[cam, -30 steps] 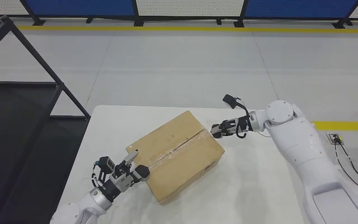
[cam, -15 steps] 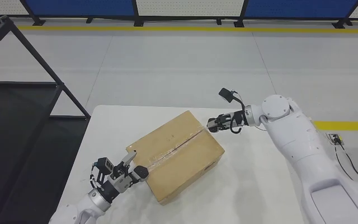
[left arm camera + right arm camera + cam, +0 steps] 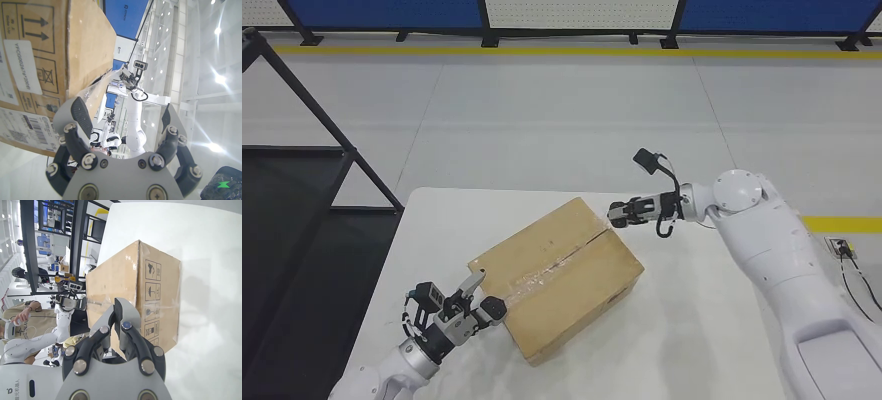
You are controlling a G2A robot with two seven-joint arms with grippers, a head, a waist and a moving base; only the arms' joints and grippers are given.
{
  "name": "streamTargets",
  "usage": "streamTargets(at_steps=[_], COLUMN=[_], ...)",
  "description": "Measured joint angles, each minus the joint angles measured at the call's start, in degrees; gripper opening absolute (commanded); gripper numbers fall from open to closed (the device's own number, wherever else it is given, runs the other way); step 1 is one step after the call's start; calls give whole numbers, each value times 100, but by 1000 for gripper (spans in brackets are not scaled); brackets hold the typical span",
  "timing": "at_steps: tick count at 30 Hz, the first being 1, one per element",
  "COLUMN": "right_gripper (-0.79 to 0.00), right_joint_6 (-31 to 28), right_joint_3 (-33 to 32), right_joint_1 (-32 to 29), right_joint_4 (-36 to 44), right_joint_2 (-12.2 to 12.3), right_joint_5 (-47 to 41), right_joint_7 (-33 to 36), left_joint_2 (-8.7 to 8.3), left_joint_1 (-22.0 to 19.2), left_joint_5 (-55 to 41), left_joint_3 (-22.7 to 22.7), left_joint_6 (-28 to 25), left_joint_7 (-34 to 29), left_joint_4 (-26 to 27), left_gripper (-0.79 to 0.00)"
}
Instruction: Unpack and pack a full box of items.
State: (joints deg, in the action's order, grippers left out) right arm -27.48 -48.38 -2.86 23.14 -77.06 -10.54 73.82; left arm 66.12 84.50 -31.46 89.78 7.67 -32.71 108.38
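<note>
A sealed cardboard box (image 3: pixel 557 275) sits askew on the white table (image 3: pixel 702 330), with clear tape along its top seam. My right gripper (image 3: pixel 616 213) hovers just off the box's far end, shut on a strip of clear tape (image 3: pixel 102 81) that stretches up from the seam. In the right wrist view its fingers (image 3: pixel 116 309) are pressed together in front of the box (image 3: pixel 113 279). My left gripper (image 3: pixel 482 305) is at the box's near end and open (image 3: pixel 122 107), one pad (image 3: pixel 81 113) against the labelled side of the box (image 3: pixel 37 56).
A black metal frame (image 3: pixel 312 160) stands off the table's left side. Bare tabletop lies to the right of the box and in front of it. The table's far edge runs just behind the box.
My right gripper has moved from the box's right corner toward the far end of the seam and risen a little, drawing the tape with it. The left gripper has barely shifted.
</note>
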Motion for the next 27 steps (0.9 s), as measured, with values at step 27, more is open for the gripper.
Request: streamTargets(at_steps=[27], right_gripper=[-785], right_joint_6=[633], right_joint_3=[137], right_joint_1=[11], right_joint_4=[-240], right_joint_2=[-20], right_joint_5=[534], right_joint_7=[-121], left_joint_2=[-24], left_joint_1=[-56], left_joint_5=[19], left_joint_3=[-75], left_joint_6=[27], left_joint_7=[19], left_joint_4=[-15], left_gripper=[0])
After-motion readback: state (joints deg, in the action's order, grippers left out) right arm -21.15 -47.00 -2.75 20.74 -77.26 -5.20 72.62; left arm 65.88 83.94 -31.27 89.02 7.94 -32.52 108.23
